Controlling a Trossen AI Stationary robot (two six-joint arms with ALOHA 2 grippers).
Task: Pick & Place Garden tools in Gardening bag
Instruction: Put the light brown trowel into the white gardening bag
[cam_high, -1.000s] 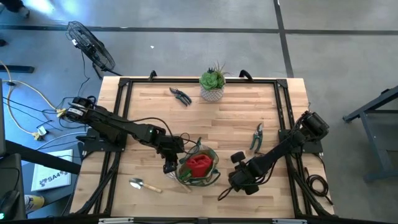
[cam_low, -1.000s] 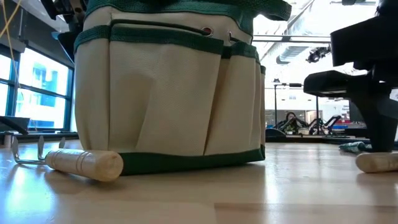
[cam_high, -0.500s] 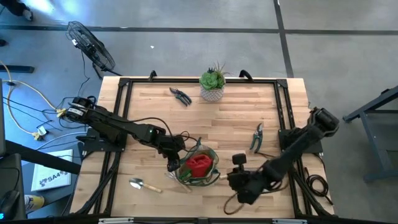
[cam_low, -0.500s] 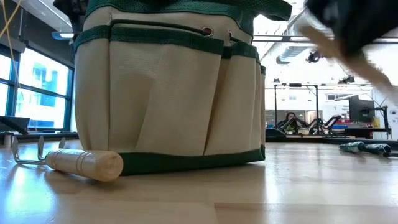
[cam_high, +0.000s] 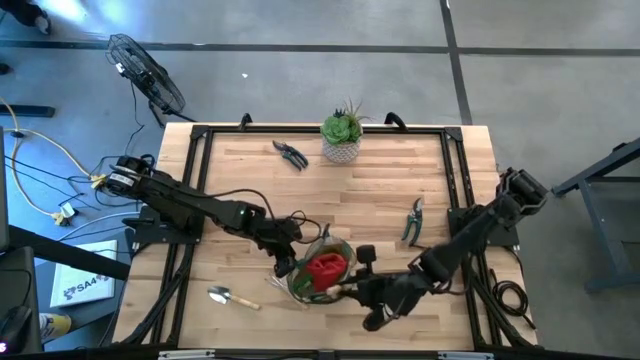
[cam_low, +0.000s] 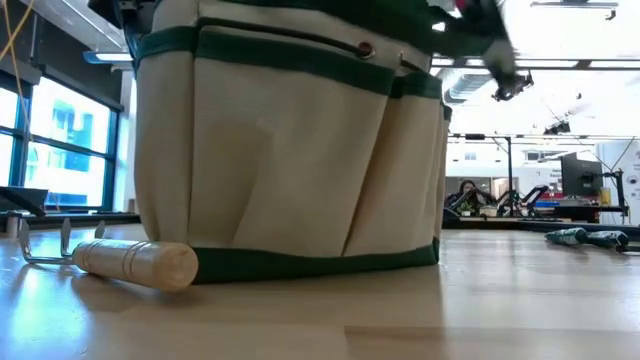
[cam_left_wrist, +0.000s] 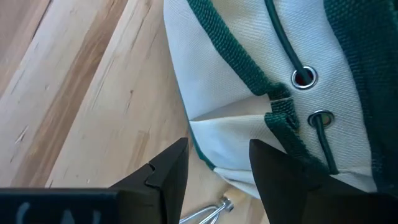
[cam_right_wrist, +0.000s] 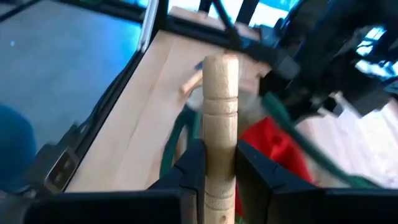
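The counter (cam_high: 250, 190) carries the work, with the bag (cam_high: 318, 268) near its front edge, mouth up, so tools can be dropped in from above. The left gripper (cam_high: 281, 262) sits against the bag's left side; in the left wrist view its fingers (cam_left_wrist: 166, 175) stand apart with the bag's fabric between them but no visible clamp, apparently to steady the bag. The right gripper (cam_high: 372, 287) sits just beside the bag's right rim, its fingers (cam_right_wrist: 194, 163) closed narrowly on a trowel (cam_right_wrist: 220, 118) by its wooden handle, which points toward the bag opening for insertion. A red item (cam_high: 322, 268) already lies inside. Still out on the counter: a second trowel (cam_high: 232, 297) left of the bag, the pruner (cam_high: 413, 220) to the right, and shears (cam_high: 291, 154) near the back beside the plant (cam_high: 342, 135).
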